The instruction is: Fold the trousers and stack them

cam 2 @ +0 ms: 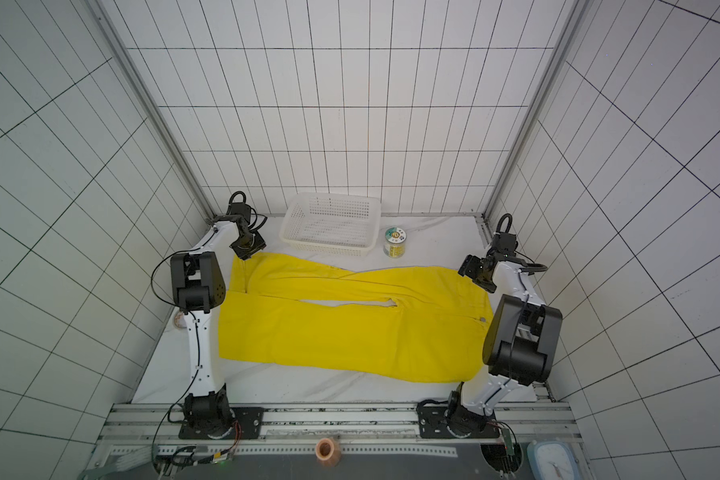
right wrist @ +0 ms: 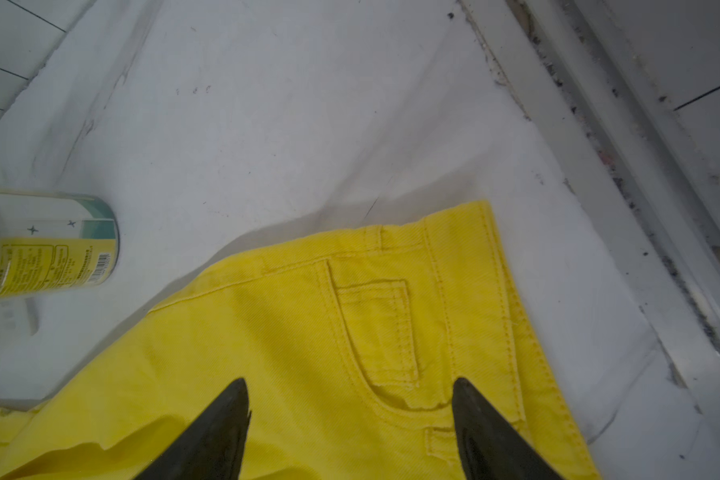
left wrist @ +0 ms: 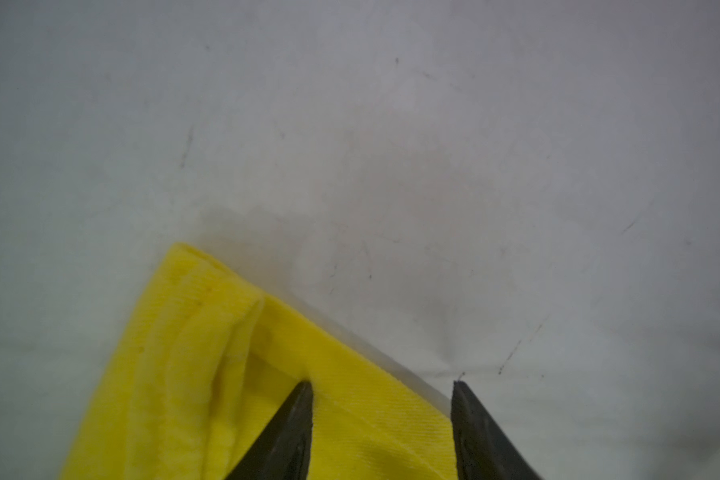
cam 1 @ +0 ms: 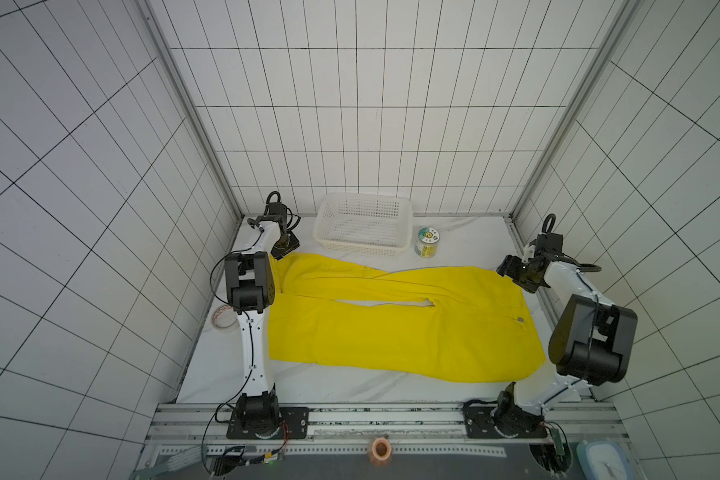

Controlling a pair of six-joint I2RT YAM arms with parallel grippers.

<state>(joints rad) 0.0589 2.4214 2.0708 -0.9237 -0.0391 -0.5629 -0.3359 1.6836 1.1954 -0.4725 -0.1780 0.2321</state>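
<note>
- A flat roll of pale adhesive tape (cam 1: 224,318) lies on the white marbled table (cam 1: 350,386). It is left of the left claw and nearer the robot's base, partly hidden by that arm's elbow.
- The left claw (cam 1: 284,248) points down at the far left corner of the cloth. In its wrist view the two dark fingers (left wrist: 300,399) stand about half apart. One tip is over the yellow hem and the other is just past the cloth's edge, over bare table. It grips nothing, and contact with the cloth cannot be told.
- The bright yellow long cloth trousers (cam 1: 391,328) lie spread flat between the two claws. The leg hems are below and beside the left claw, and the waist is beneath the right claw. A thin strip of table shows between the legs.
- A white perforated plastic basket (cam 1: 329,216) stands just right of the left claw, toward the back wall, near the far leg's edge.
- A small round jar with a green-and-yellow label (cam 1: 427,242) stands upright, well left of the right claw and apart from the cloth.
- The small round waist button (cam 1: 520,319) sits on the waistband, nearer the robot's base than the right claw.
- The right claw (cam 1: 514,274) hangs over the far corner of the waist. Its fingers (right wrist: 233,403) are spread wide above a stitched pocket and hold nothing.
</note>
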